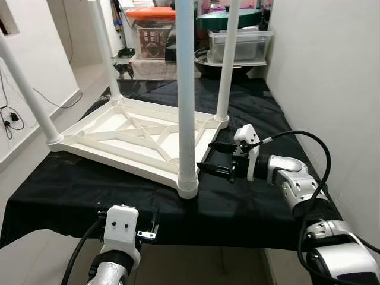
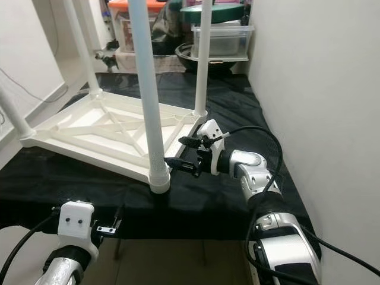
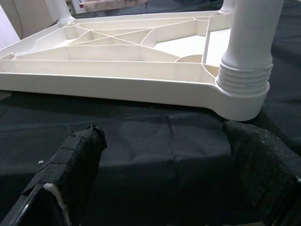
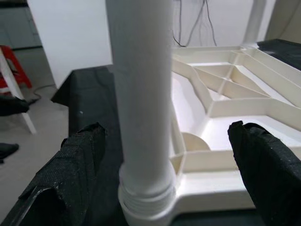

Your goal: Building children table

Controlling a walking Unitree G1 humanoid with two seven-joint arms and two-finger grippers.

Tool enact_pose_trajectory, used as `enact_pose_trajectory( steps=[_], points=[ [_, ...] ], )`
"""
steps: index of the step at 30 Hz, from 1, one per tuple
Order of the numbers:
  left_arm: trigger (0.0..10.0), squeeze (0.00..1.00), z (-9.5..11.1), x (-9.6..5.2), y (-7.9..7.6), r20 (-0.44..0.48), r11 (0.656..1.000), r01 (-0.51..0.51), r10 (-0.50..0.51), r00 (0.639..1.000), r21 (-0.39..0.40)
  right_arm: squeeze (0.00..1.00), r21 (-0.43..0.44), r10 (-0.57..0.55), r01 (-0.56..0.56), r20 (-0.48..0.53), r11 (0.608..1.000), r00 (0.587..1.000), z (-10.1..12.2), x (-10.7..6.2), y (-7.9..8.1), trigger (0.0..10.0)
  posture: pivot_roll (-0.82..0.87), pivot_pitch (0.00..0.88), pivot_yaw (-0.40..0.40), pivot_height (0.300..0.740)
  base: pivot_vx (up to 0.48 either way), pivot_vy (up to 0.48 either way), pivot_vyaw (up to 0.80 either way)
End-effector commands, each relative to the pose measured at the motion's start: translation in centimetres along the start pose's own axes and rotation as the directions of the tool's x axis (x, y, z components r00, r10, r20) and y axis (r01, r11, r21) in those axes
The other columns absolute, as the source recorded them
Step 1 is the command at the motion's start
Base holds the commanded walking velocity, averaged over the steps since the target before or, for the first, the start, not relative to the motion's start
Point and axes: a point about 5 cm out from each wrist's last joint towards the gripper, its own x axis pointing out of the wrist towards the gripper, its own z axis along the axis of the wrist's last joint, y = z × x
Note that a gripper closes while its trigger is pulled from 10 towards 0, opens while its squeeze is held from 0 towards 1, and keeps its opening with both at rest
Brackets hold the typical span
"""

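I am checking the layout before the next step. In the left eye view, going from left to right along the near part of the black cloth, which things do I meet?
Left end effector → nearest white table leg in its corner socket → right end effector, open.

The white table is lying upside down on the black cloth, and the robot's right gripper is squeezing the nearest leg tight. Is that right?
Not quite. The white table does lie upside down on the black cloth, but the right gripper is open beside the nearest leg, not squeezing it. The right wrist view shows its fingers spread wide, apart from the leg.
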Motion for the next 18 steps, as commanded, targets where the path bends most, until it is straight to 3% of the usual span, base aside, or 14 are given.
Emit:
enact_pose_trajectory(
  steps=[1, 16, 18],
  points=[
    [10.0, 0.0, 0.1, -0.2, -0.1, 0.006, 1.0, 0.013, -0.013, 1.0, 0.002, 0.0, -0.015, 0.039, -0.039, 0.034, 0.999, 0.999, 0.9, 0.8, 0.3, 10.0, 0.03, 0.012, -0.008, 0.734, 0.0, 0.0, 0.0],
    [10.0, 0.0, 0.1, -0.4, -0.3, 0.006, 1.0, 0.021, -0.021, 1.0, -0.003, 0.0, -0.022, 0.118, -0.117, 0.085, 0.993, 0.989, 1.8, 4.3, 1.9, 10.0, 0.04, 0.023, -0.018, 0.734, 0.0, 0.0, 0.0],
    [10.0, 0.0, 0.2, -0.5, -0.4, 0.007, 1.0, 0.019, -0.019, 1.0, -0.005, 0.0, -0.025, 0.107, -0.105, 0.111, 0.994, 0.988, 2.5, 5.9, 2.3, 10.0, 0.04, 0.031, -0.023, 0.734, 0.0, 0.0, 0.0]
  ],
)
